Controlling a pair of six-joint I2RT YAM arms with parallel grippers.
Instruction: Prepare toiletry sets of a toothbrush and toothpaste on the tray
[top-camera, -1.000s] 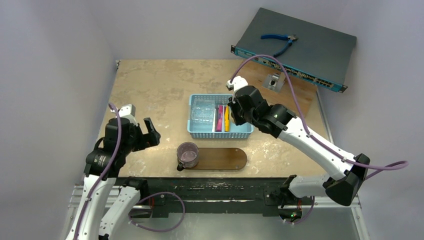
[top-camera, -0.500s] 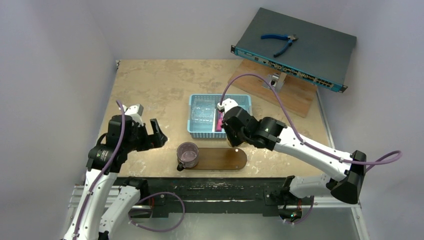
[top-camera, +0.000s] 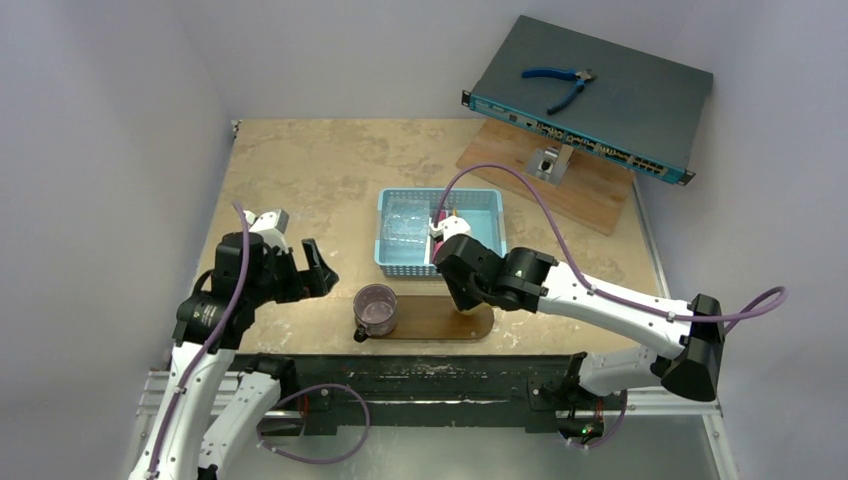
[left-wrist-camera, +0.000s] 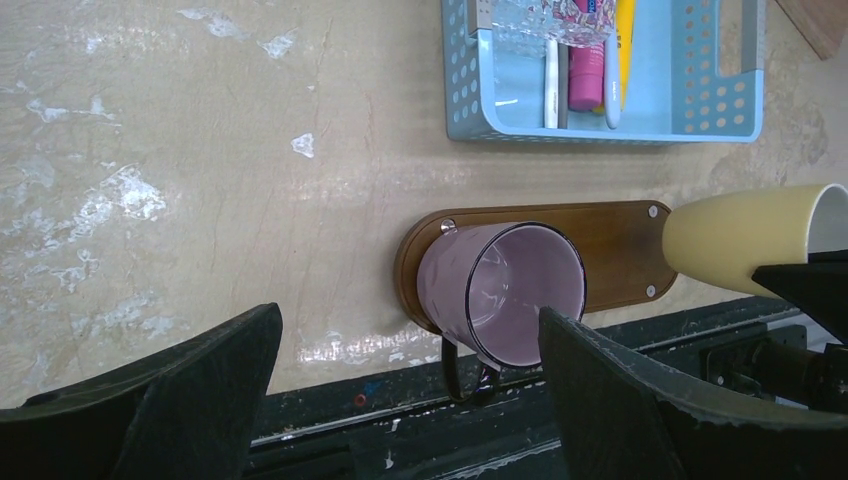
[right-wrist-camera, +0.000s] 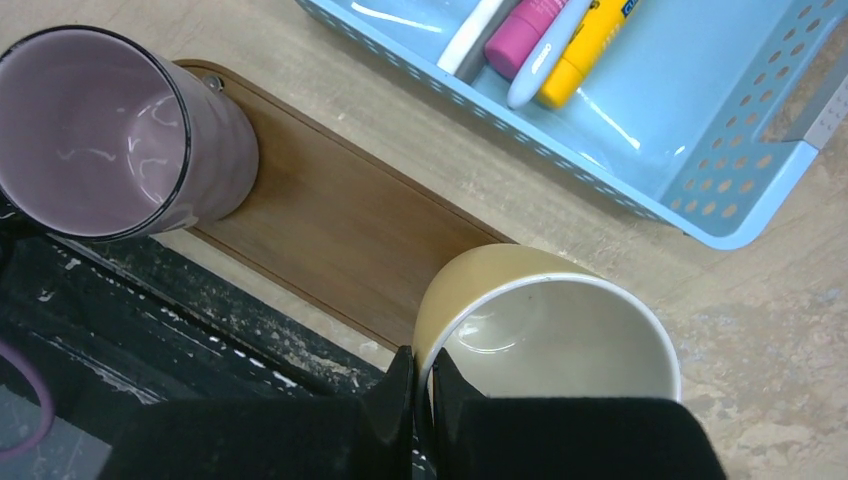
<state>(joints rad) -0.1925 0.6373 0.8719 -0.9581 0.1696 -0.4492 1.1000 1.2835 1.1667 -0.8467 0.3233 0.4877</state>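
Only blurred blue print, possibly lettering, marks the yellow tube (right-wrist-camera: 590, 45).

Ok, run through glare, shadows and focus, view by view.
Top external: soft even light, sharp, hardly any shadow. Left wrist: sheen streaks on the table; the left tool is a dark, soft foreground. Right wrist: highlights inside the purple cup and on the basket floor; the right tool is crushed to black.
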